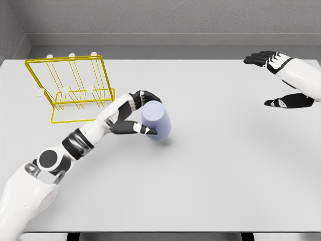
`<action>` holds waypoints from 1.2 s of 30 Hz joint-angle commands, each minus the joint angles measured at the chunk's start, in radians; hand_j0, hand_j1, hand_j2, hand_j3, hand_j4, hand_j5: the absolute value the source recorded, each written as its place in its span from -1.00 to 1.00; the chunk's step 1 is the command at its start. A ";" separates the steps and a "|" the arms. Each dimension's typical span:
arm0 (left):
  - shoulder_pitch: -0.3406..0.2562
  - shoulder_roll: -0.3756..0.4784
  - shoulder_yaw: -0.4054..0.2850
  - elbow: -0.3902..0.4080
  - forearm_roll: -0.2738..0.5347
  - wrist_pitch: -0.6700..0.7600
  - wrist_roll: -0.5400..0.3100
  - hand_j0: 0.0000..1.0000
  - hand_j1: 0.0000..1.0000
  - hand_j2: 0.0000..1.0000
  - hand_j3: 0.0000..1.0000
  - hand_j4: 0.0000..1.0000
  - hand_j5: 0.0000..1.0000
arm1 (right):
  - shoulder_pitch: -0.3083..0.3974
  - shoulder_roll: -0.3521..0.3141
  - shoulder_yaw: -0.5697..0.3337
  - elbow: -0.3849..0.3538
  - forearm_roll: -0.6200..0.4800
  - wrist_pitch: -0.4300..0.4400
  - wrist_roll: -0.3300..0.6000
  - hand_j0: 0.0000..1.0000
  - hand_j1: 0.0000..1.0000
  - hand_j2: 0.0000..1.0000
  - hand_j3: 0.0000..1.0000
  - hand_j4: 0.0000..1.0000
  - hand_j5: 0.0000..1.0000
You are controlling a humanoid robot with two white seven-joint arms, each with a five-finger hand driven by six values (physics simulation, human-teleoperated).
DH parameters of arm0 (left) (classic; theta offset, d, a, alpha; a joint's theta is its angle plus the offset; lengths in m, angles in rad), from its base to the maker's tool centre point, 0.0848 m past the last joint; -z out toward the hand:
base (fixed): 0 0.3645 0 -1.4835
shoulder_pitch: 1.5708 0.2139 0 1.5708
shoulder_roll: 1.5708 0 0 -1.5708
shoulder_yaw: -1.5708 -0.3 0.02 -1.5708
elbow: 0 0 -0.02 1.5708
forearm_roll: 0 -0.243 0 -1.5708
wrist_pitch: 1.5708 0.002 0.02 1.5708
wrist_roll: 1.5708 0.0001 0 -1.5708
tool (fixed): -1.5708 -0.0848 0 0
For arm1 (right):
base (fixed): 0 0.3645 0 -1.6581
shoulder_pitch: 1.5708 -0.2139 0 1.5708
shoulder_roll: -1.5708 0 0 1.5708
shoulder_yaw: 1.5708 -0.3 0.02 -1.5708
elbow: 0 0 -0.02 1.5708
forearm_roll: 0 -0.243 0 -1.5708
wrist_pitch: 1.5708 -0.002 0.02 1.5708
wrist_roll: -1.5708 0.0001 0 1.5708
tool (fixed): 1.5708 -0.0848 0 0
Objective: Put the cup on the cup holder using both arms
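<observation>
We look down on a pale grey table [210,186] that fills most of the view, with a grey wall behind its far edge. Our left arm [75,145] is the next biggest thing: it comes in from the lower left corner and reaches diagonally up towards the middle of the table. Our right arm [306,75] enters from the right edge, high up, well apart from everything else. At the far left stands the rack [70,88], a yellow wire frame with white-tipped pegs, sitting upright on the table and leaning slightly back. Just right of it, near the middle, is the cup [157,120], a light lilac cylinder, tilted, its lower end at the table. Our left hand [133,113] grips the cup from the left side: the dark fingers [149,96] curl over its upper rim, while the thumb [143,129] presses against its lower left flank. The cup lies to the right of the palm, between fingers and thumb. Our right hand [281,80] holds nothing; its fingers [258,58] are spread, thumb [283,102] hanging apart below
</observation>
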 commanded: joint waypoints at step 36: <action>-0.009 0.258 0.211 -0.057 0.194 -0.031 0.008 0.06 0.06 0.06 0.06 0.06 0.06 | 0.049 0.011 -0.033 -0.023 -0.067 0.003 -0.001 1.00 1.00 1.00 1.00 1.00 1.00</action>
